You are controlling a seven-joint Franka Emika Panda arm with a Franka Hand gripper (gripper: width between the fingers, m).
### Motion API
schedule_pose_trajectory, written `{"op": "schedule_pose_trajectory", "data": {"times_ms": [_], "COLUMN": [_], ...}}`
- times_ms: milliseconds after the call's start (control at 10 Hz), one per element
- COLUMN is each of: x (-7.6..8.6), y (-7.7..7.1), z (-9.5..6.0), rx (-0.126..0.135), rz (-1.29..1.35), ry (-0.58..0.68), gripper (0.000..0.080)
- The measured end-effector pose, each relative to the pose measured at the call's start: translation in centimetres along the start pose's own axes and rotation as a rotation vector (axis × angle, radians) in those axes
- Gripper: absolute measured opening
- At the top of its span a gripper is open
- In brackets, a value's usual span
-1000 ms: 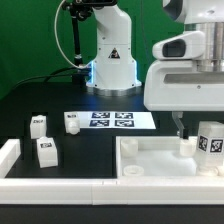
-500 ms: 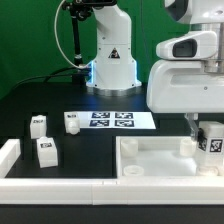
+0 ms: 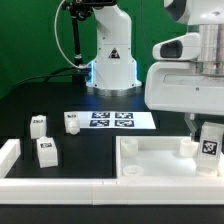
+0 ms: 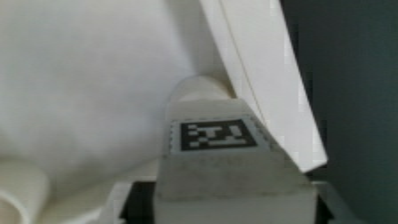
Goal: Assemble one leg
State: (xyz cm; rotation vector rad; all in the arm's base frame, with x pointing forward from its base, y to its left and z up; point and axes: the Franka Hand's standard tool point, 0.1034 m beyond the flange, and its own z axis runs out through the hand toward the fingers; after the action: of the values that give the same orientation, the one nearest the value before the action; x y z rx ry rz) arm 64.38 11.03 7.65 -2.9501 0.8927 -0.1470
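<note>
End effector (image 3: 203, 128) down at the exterior view's right, under the big white arm housing, fingers clamped on the leg (image 3: 208, 147). Held at the near right corner of the large white rimmed panel (image 3: 150, 158), tag side facing the camera, leaning a little rather than plumb. Whether touching the panel floor or just above it: cannot tell. Seen from the wrist view as a tapering white post (image 4: 221, 150) with one square tag on its face, dark finger pads (image 4: 132, 198) at both sides near the base, panel rim (image 4: 267, 80) running just beside it and the pale panel floor behind.

Inside the panel, a small round white knob (image 3: 187, 146) just beside the held leg.

Further out on the black desk (image 3: 40, 95): three more white posts alike, one (image 3: 38, 124) near the left, one (image 3: 46, 151) closer to the front white rail (image 3: 10, 155), one (image 3: 71, 123) touching or just beside the end of the marker board (image 3: 112, 120). Marker board flat between the posts and the robot base (image 3: 111, 55), well apart from the panel's held corner.
</note>
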Motion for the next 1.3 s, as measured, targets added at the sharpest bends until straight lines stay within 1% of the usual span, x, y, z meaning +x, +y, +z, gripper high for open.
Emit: {"op": "schedule_pose_trajectory", "data": {"times_ms": [300, 400, 600, 700, 800, 900, 1000, 1100, 1300], "x": [0.2, 0.2, 0.3, 0.3, 0.2, -0.2, -0.6, -1.1, -1.2], "y": [0.3, 0.4, 0.5, 0.5, 0.4, 0.1, -0.2, -0.3, 0.1], "z": [0.1, 0.1, 0.1, 0.1, 0.1, -0.1, 0.0, 0.2, 0.4], "rx": [0.01, 0.006, 0.007, 0.008, -0.001, -0.042, -0.058, -0.061, -0.059], "rz": [0.453, 0.576, 0.669, 0.627, 0.567, 0.32, 0.152, 0.051, -0.075], "ry": [-0.036, -0.035, -0.039, -0.038, -0.033, -0.01, -0.023, -0.027, -0.026], "gripper": [0.0287, 0.0287, 0.0287, 0.0287, 0.0444, 0.0571, 0.0571, 0.0633, 0.0648]}}
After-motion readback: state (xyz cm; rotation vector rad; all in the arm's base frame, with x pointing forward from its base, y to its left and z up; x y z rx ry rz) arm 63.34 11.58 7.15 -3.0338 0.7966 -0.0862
